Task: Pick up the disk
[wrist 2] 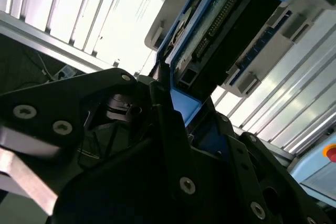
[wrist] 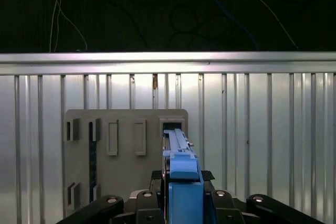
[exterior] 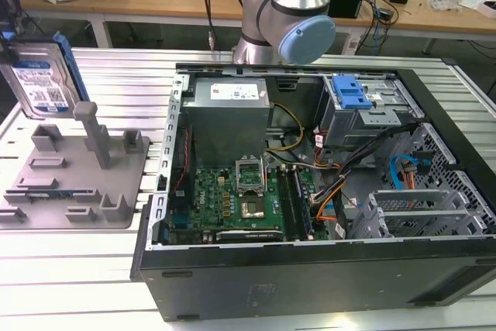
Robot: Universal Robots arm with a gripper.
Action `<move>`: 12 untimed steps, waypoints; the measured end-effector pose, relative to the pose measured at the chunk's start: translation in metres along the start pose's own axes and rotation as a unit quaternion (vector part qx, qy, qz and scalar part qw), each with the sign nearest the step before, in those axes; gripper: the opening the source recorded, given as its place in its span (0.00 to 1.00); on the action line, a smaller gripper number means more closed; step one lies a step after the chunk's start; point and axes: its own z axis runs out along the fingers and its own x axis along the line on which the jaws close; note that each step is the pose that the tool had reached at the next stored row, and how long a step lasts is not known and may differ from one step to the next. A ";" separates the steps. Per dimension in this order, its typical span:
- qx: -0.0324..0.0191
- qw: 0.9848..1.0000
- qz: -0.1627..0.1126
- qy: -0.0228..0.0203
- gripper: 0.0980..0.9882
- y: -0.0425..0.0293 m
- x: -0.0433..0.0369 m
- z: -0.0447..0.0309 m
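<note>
The disk [exterior: 40, 83] is a silver drive with a white-and-blue label and blue side rails. It hangs upright in the air at the exterior view's far left, above the grey fixture [exterior: 77, 172]. My gripper [exterior: 13, 40] is shut on it from above. In the first wrist view the disk [wrist: 181, 169] is edge-on between my black fingers [wrist: 157, 179], its blue rail facing the camera and an empty slot of the fixture [wrist: 126, 145] beneath it. The second wrist view shows the disk's connector end [wrist 2: 220, 19] clamped in the gripper [wrist 2: 178, 98].
An open computer case [exterior: 310, 168] with motherboard, power supply and a blue-latched drive cage [exterior: 353, 98] stands at the exterior view's right of the fixture. The arm's base [exterior: 287, 13] rises behind the case. The ribbed aluminium table [exterior: 70, 269] runs under everything.
</note>
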 end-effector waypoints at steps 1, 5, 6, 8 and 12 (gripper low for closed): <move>0.000 1.000 0.000 0.000 0.30 0.0001 0.0000 -0.0052; 0.000 1.000 0.000 0.000 0.30 0.0004 0.0001 -0.0308; 0.000 1.000 0.000 0.000 0.30 0.0005 0.0001 -0.0350; 0.000 1.000 0.000 0.000 0.30 0.0007 0.0001 -0.0526; 0.000 1.000 0.000 0.000 0.30 0.0011 0.0002 -0.0786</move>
